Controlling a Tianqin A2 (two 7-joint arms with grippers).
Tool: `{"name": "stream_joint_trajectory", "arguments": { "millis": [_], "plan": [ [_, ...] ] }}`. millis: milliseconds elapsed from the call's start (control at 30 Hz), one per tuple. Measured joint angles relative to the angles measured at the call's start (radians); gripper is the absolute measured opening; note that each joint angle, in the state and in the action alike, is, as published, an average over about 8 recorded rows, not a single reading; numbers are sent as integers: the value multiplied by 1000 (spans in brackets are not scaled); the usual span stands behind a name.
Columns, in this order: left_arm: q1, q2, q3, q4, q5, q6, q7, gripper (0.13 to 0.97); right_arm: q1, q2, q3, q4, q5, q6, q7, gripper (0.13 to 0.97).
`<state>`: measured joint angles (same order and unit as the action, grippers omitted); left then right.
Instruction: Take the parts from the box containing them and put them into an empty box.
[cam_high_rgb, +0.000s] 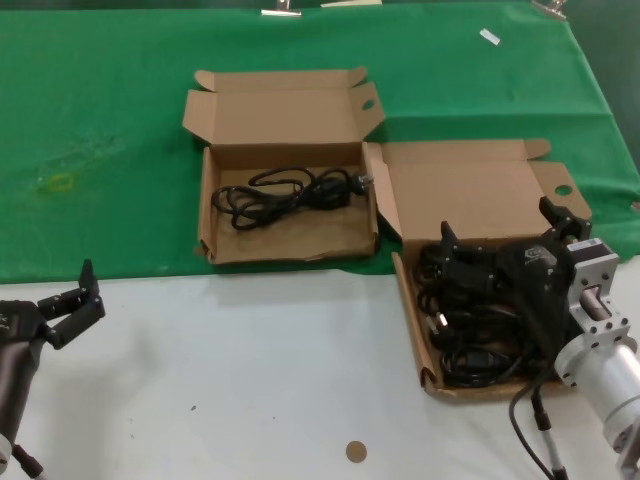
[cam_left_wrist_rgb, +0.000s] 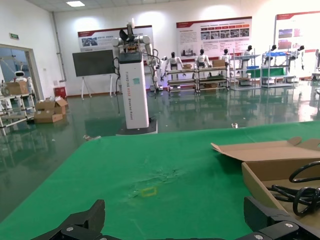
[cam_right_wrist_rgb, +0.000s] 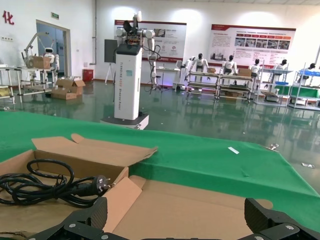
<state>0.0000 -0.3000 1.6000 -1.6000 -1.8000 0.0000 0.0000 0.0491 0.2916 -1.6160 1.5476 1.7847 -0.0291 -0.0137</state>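
Observation:
The box containing the parts (cam_high_rgb: 412, 330) lies at the right, its lid (cam_high_rgb: 470, 200) folded back. Several black power cords (cam_high_rgb: 480, 320) fill it. My right gripper (cam_high_rgb: 500, 225) hovers over its back half, open and empty; in the right wrist view its jaws (cam_right_wrist_rgb: 175, 220) stand wide apart over the lid (cam_right_wrist_rgb: 200, 210). The other box (cam_high_rgb: 290, 245) lies on the green cloth and holds one cord bundle (cam_high_rgb: 290, 192), also seen in the right wrist view (cam_right_wrist_rgb: 50, 187). My left gripper (cam_high_rgb: 75, 300) is open and empty at the left, over the white table.
A green cloth (cam_high_rgb: 100, 120) covers the far half, white table (cam_high_rgb: 250, 370) the near half. A small brown disc (cam_high_rgb: 355, 451) lies near the front edge. A white tag (cam_high_rgb: 488, 36) lies at the far right of the cloth.

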Motion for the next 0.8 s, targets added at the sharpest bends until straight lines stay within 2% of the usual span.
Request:
{"name": "stream_joint_trajectory", "arguments": {
  "millis": [800],
  "plan": [
    [0, 0, 0, 0, 0, 0, 0, 966, 0, 0, 0, 0, 0, 0, 0, 966]
  ]
}}
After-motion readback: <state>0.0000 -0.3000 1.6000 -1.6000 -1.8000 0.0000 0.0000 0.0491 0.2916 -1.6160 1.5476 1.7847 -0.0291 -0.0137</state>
